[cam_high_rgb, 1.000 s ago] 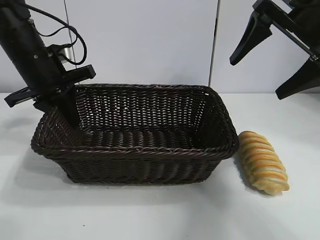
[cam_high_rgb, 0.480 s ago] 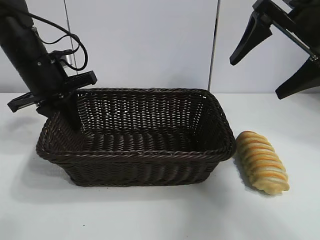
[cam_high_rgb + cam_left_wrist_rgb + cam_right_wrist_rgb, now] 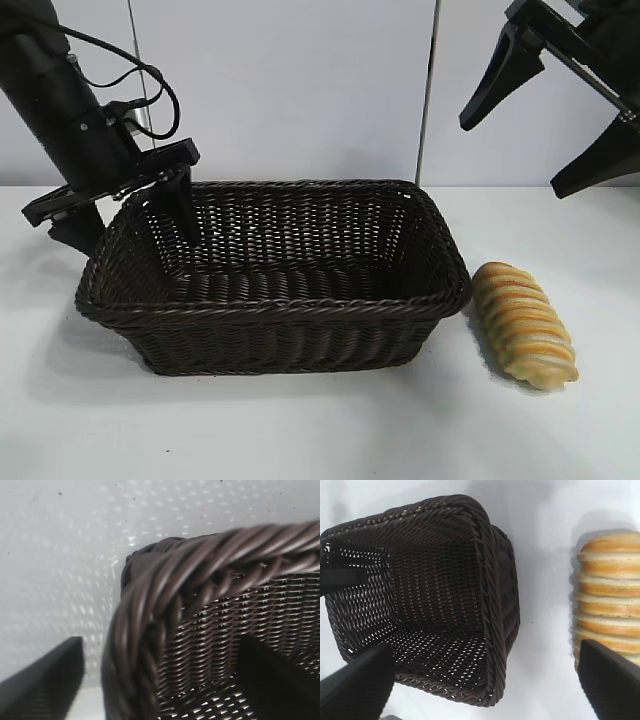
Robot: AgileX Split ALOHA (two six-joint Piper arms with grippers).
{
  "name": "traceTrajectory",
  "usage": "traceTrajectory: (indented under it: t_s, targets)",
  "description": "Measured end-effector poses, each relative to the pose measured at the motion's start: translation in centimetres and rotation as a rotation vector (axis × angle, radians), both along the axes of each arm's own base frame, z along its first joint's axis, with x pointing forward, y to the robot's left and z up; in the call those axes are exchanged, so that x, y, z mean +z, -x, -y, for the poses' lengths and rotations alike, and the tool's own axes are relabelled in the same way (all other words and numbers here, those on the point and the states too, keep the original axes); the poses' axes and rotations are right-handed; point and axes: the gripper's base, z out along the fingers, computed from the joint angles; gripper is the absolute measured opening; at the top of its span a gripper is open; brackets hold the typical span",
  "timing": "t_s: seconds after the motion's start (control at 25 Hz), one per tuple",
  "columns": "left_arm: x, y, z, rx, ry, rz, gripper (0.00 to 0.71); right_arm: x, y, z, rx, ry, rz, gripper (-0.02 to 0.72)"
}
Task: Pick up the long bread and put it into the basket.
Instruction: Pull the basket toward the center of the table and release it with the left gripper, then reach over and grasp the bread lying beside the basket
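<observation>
The long bread (image 3: 525, 322), a golden ridged loaf, lies on the white table just right of the basket (image 3: 270, 305), apart from its right wall. The wicker basket stands upright with nothing in it. My left gripper (image 3: 130, 215) is open astride the basket's left rim (image 3: 165, 595), one finger inside and one outside, neither pressing on it. My right gripper (image 3: 540, 130) hangs open high at the upper right, over the gap between the basket (image 3: 485, 580) and the long bread (image 3: 607, 600). In its wrist view the right gripper (image 3: 482, 680) holds nothing.
A white wall with a vertical seam (image 3: 430, 90) stands behind the table. Bare white tabletop (image 3: 300, 430) lies in front of the basket and around the loaf. A black cable (image 3: 150, 75) loops off the left arm.
My left gripper has gone from shut on the basket's left rim to open, letting the rim go. The basket came down a little. The right arm and the loaf stayed put.
</observation>
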Motion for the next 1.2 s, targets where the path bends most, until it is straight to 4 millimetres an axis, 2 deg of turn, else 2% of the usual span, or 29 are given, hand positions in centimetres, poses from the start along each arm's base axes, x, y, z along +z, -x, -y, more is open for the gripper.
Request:
traceTrajectory:
  t_s: [0.12,0.24,0.32,0.44,0.52,0.6,0.72,0.84,0.92,1.0,1.04,1.12,1.2]
  targets:
    - [2.8,-0.8,-4.6,0.065,-0.094,0.048,0.693,0.0,0.0,0.0,0.0,0.0,0.0,0.694]
    - [4.6,-0.9,-11.0,0.176,-0.193,0.08,0.693,0.0,0.0,0.0,0.0,0.0,0.0,0.694]
    - [5.3,-0.2,-15.3,0.256,-0.234,0.077,0.693,0.0,0.0,0.0,0.0,0.0,0.0,0.694]
    - [6.4,1.2,-19.5,0.316,-0.243,0.075,0.693,0.0,0.0,0.0,0.0,0.0,0.0,0.694]
    - [8.1,2.3,-20.3,0.334,-0.206,0.117,0.694,0.0,0.0,0.0,0.0,0.0,0.001,0.694]
    - [10.7,3.6,-20.0,0.32,-0.184,0.191,0.693,0.0,0.0,0.0,0.0,0.0,0.001,0.694]
    - [16.1,7.1,-18.5,0.296,-0.189,0.337,0.694,0.0,0.0,0.0,0.004,0.003,0.003,0.694]
    - [21.6,13.1,-16.2,0.269,-0.195,0.509,0.694,0.0,0.0,0.0,0.007,0.005,0.008,0.694]
    - [23.9,17.3,-14.7,0.253,-0.198,0.606,0.694,0.0,0.0,0.0,0.007,0.005,0.008,0.694]
    - [25.4,21.9,-12.7,0.22,-0.218,0.722,0.694,0.0,0.0,0.0,0.012,0.008,0.012,0.694]
    - [25.3,23.6,-11.8,0.192,-0.22,0.753,0.694,0.0,0.0,0.0,0.013,0.008,0.013,0.694]
    - [24.7,27.6,-10.1,0.137,-0.208,0.827,0.694,0.0,0.0,0.0,0.018,0.01,0.016,0.694]
    - [23.0,30.8,-9.0,0.09,-0.197,0.871,0.694,0.0,0.0,0.0,0.021,0.011,0.018,0.694]
